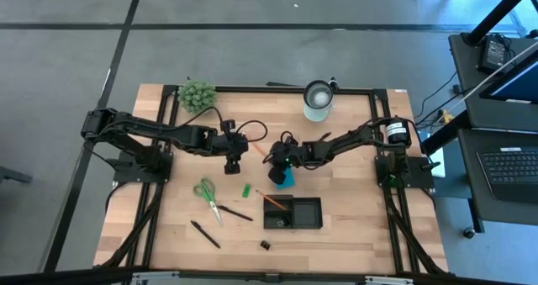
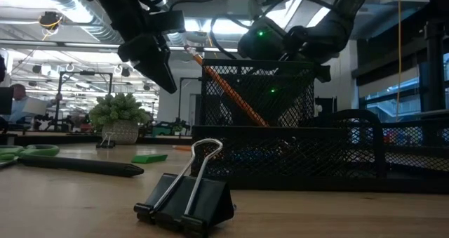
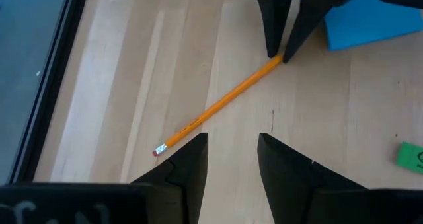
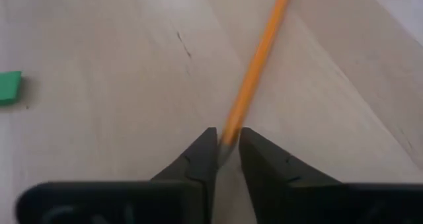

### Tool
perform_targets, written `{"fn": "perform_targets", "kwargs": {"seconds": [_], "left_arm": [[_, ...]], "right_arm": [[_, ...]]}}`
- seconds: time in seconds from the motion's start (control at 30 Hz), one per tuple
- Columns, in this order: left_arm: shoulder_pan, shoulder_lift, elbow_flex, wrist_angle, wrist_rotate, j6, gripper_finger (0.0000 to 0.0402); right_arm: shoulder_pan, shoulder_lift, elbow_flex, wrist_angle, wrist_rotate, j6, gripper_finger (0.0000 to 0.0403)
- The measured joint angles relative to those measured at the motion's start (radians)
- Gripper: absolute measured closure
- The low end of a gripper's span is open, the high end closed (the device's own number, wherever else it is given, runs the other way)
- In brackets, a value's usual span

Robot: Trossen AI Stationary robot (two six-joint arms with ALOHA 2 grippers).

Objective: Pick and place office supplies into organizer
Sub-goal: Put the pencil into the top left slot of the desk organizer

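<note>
Right gripper (image 4: 227,148) pinches the tip end of an orange pencil (image 4: 254,78), fingers pressed nearly together on it; the pencil lies flat on the wooden table (image 1: 353,234) near its centre, its eraser end pointing toward the left arm. Left gripper (image 3: 231,159) hovers over the same pencil, fingers spread apart with nothing between them. Largest first: black mesh organizer (image 1: 292,212) sits toward the front edge, right of centre, with one orange pencil already leaning upright in its taller compartment. Fuzzy green plant ball (image 1: 197,95) at the back left corner. White cup (image 1: 318,100) at the back edge, right of centre. Blue note pad (image 1: 284,178) just behind the organizer, partly under the right arm. Green-handled scissors (image 1: 208,197) left of centre toward the front. Two black pens: one (image 1: 205,234) near the front edge, the other (image 1: 236,212) just beside the scissors' blades. Small green block (image 1: 245,189) between scissors and organizer. Black binder clip (image 2: 186,196) at the front edge, just before the organizer. No readable writing or brand marks anywhere.
</note>
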Motion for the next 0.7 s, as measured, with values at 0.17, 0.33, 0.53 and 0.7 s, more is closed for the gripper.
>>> {"fn": "perform_targets", "kwargs": {"seconds": [0.17, 0.33, 0.53, 0.7], "left_arm": [[0.001, 0.0, 0.0, 0.0, 0.0, 0.0, 0.0274], [0.007, 0.0, 0.0, 0.0, 0.0, 0.008, 0.0274], [0.024, 0.017, 0.0, -0.003, -0.083, 0.095, 0.0274], [0.03, 0.055, 0.0, 0.001, -0.123, 0.29, 0.0265]], "right_arm": [[-0.003, 0.0, 0.0, -0.015, -0.004, -0.045, 0.0384], [-0.003, 0.0, 0.0, -0.016, -0.011, -0.093, 0.0392], [-0.002, 0.0, -0.001, -0.016, -0.012, -0.1, 0.0395], [-0.002, 0.0, -0.002, -0.022, -0.015, -0.102, 0.0398]]}}
